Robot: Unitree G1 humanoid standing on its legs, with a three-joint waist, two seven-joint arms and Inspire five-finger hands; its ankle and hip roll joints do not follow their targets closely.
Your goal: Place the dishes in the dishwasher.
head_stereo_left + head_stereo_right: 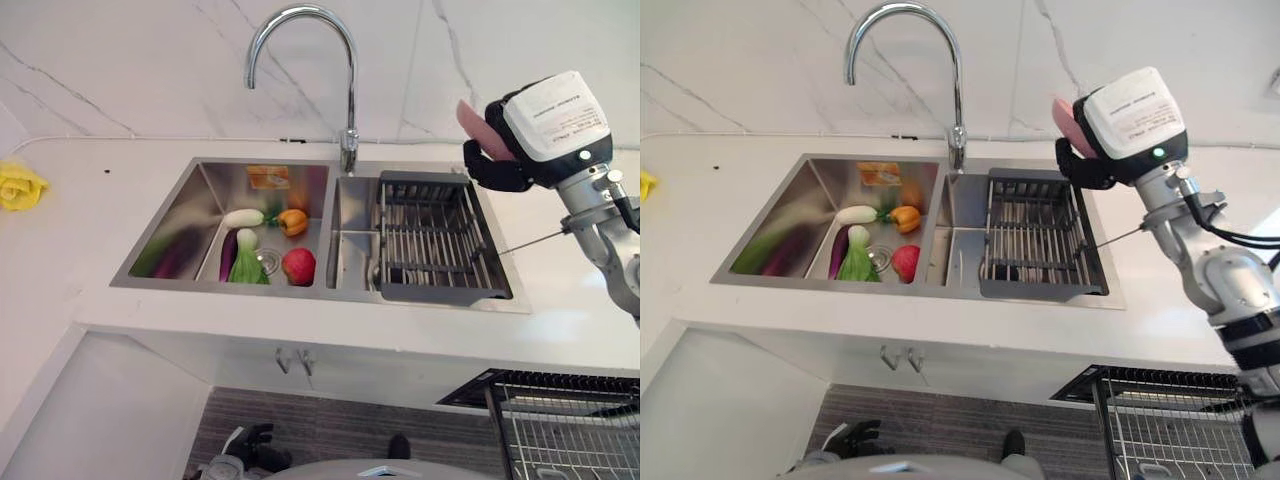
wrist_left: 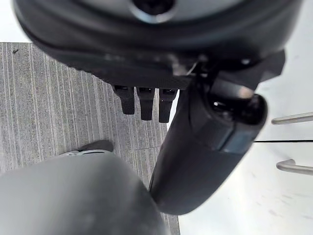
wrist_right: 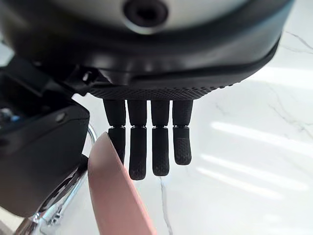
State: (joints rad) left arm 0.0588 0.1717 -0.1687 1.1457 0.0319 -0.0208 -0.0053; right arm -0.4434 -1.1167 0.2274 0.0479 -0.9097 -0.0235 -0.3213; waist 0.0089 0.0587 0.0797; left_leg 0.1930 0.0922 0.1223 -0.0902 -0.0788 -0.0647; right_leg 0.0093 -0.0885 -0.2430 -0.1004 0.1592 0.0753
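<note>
A pink dish (image 1: 470,122) is raised above the back right corner of the sink (image 1: 215,175), held in the right hand (image 1: 497,160). In the right wrist view the dish's pink edge (image 3: 115,191) stands between the thumb and the row of fingers (image 3: 160,142), which reach down nearly straight beside it; the thumb side presses it against them, so the hand pinches the dish. A white box with small print too fine to read sits on the back of that wrist.

Below the dish, the sink's right basin holds a dark grey draining rack (image 1: 432,240) with metal bars, and nothing can be made out lying in it. The left basin holds vegetables and a fruit: a white radish (image 1: 243,217), an orange pepper (image 1: 292,221), a purple aubergine (image 1: 228,254), a green leafy cabbage (image 1: 247,262) and a red apple (image 1: 299,266), grouped near the drain. An orange sticker on the basin's back wall cannot be read. A chrome tap (image 1: 346,90) arches over the divider between the basins.

On the white counter (image 1: 80,240), at its far left edge, lies a yellow cloth (image 1: 18,186). A wire dishwasher rack (image 1: 565,425) stands pulled out under the counter's front right edge.

The left hand (image 2: 146,105) hangs low over grey striped floor, its fingers loose and holding nothing.
</note>
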